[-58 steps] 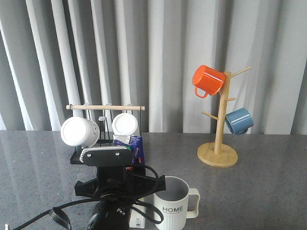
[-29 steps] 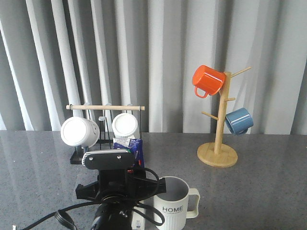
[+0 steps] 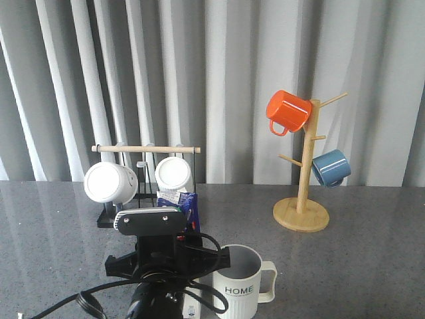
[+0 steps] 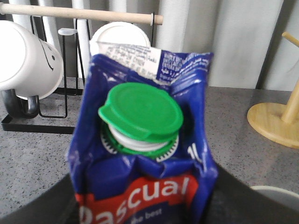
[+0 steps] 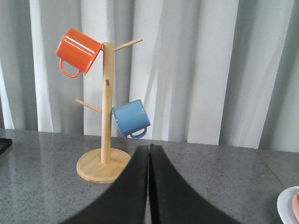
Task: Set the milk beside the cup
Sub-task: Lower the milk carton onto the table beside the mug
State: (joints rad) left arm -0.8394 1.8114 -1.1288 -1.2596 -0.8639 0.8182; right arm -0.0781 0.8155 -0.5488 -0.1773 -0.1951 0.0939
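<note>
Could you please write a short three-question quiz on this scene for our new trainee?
1. True or false: the right end effector is holding the milk carton.
2. Which mug hangs higher on the wooden mug tree: A) the orange mug, B) the blue mug, or C) both at one height?
3. Fill in: the word printed on the smooth mug standing beside the carton is ____.

Key
1. False. The right end effector is shut on nothing; the carton sits in the left end effector.
2. A.
3. HOME.
</note>
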